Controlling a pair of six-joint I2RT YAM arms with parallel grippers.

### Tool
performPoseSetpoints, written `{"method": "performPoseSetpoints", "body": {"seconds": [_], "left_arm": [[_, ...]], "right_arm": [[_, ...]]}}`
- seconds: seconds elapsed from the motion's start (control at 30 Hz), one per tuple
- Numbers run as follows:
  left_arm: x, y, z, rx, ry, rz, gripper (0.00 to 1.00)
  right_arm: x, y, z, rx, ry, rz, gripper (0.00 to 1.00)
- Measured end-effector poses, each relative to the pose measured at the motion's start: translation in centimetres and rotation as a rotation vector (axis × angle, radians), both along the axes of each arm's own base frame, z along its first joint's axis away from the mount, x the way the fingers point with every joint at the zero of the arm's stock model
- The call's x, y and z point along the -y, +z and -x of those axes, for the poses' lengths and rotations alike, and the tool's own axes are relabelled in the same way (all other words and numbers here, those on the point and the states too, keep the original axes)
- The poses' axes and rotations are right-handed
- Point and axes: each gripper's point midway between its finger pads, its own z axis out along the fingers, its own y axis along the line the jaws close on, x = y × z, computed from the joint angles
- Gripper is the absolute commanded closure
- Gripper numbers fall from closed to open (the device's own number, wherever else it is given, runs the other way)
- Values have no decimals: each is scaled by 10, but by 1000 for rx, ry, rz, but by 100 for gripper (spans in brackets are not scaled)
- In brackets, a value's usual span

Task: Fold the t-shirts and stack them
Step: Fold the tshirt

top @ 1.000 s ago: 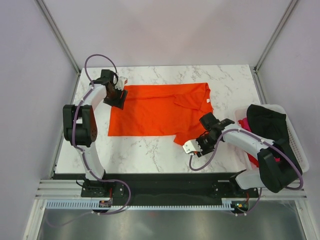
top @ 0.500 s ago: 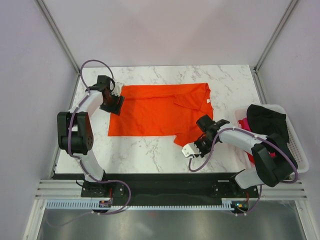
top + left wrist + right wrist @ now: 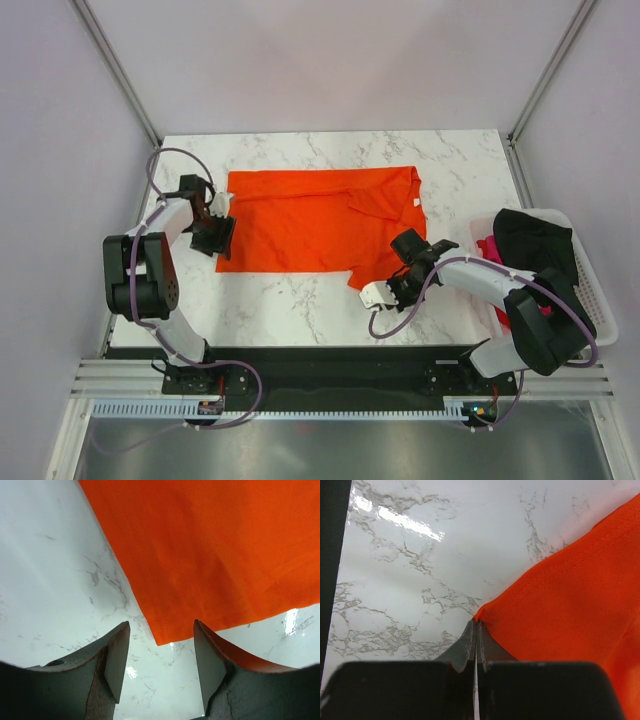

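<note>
Logged left arm (image 3: 168, 215) and right arm (image 3: 480, 275) alike: white rounded link shells, bulky black joint housings. Traced left cable (image 3: 178, 150), purple and thin, in a loop; right cable (image 3: 420, 303) of the same purple. Found left gripper (image 3: 161, 630) fingers (image 3: 112, 660) dark grey, wedge-shaped, reddish-brown along the edges. Found right gripper (image 3: 476, 625) fingers (image 3: 467, 647) dark, thin, tapered, on a blocky black body.

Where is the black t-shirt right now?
In the top view the black t-shirt lies heaped in the white basket at the table's right edge, beside a pink shirt and well right of the spread orange t-shirt.
</note>
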Motion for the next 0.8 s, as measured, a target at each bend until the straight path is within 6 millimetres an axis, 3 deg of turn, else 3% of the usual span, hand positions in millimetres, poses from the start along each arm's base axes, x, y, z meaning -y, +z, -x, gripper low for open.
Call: {"method": "performPoseSetpoints", "body": {"seconds": [0.33,0.43,0.5,0.57,0.8], "left_arm": [[4,-24,39,-105,-6,16,44],[5,-23,40,-104,-6,20,62],[6,-23,40,-104,-11,24,83],[7,-24,39,-103,-12,28,98],[6,-15,32,-78,-19,27,98]], "right_arm": [[-1,0,-3,6,-41,7,100],[-2,0,-3,7,-45,7,100],[-2,0,-3,6,-47,8,100],[-2,0,-4,8,-54,10,100],[2,11,-23,64,-193,15,100]]}}
